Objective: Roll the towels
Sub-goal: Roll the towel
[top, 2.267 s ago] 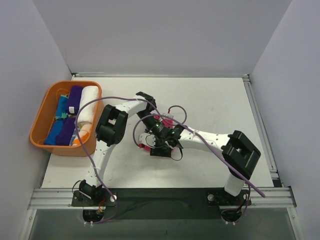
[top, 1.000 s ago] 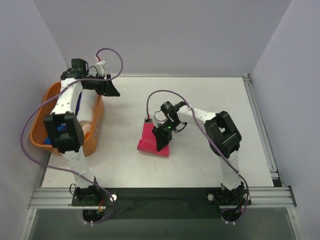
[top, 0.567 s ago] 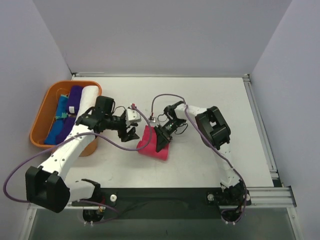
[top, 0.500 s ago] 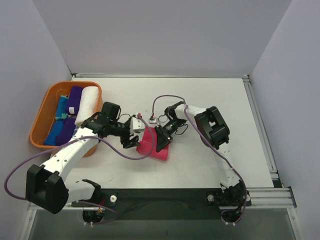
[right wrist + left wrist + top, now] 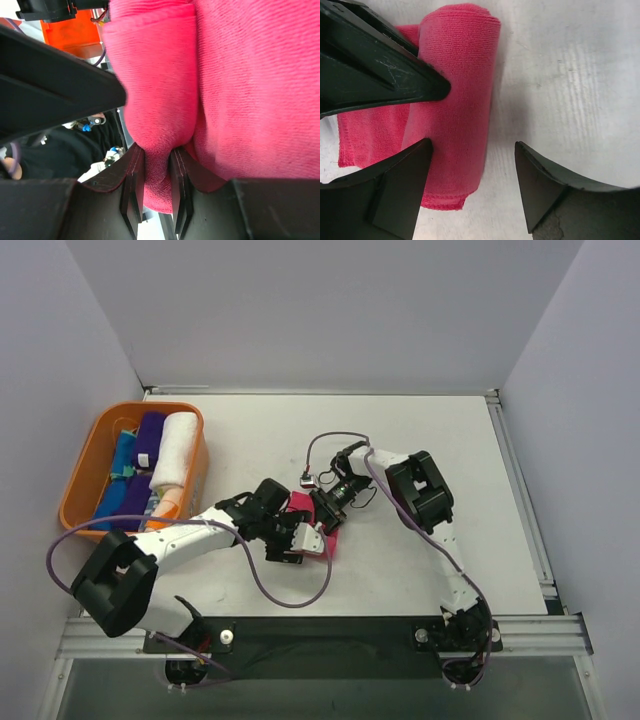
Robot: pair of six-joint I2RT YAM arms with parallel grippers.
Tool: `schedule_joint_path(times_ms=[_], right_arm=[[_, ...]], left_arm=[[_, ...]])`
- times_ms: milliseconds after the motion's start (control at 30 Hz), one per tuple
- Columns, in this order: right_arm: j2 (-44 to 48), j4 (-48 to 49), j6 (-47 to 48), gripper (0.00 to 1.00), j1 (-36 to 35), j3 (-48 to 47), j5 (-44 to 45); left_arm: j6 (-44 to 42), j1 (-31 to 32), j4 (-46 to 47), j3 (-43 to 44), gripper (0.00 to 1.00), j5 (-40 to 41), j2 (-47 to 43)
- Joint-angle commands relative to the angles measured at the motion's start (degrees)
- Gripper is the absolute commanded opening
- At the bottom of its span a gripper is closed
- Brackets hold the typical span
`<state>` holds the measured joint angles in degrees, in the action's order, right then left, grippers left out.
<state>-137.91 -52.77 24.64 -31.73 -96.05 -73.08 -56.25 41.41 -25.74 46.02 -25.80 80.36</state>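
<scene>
The hot pink towel (image 5: 455,95) lies in the middle of the surface (image 5: 570,75), partly rolled: a plush terry cylinder with a flat flap spread beside it. The right end effector (image 5: 156,160) pinches a fold of the cloth between nearly closed fingers. The left end effector (image 5: 472,150) stands wide open astride the roll's end, gripping nothing.
</scene>
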Motion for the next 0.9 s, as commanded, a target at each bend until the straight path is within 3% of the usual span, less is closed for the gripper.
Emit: schedule_joint_path(times_ms=[0, 233, 367, 600, 867], right_arm=[[-2.81, -0.49, 1.2, 0.0, 0.0, -0.98, 6.98], [-4.04, -1.1, 0.23, 0.0, 0.0, -2.39, 7.69], [-4.56, -1.28, 0.06, 0.0, 0.0, -2.74, 7.69], [-4.83, -1.81, 0.32, 0.0, 0.08, -3.27, 7.86], [-4.83, -1.72, -0.3, 0.0, 0.96, -3.44, 7.51]], left_arm=[[-1.06, 0.78, 10.34, -1.98, 0.77, 5.23, 2.43], [0.17, 5.51, 18.25, -8.04, 0.72, 11.64, 2.18], [3.25, 5.09, 17.66, -6.39, 0.72, 14.55, -1.25], [1.41, 3.77, 13.61, -1.29, 0.74, 8.5, 0.06], [-2.9, 3.77, 12.03, -4.09, 0.72, 3.57, 3.58]])
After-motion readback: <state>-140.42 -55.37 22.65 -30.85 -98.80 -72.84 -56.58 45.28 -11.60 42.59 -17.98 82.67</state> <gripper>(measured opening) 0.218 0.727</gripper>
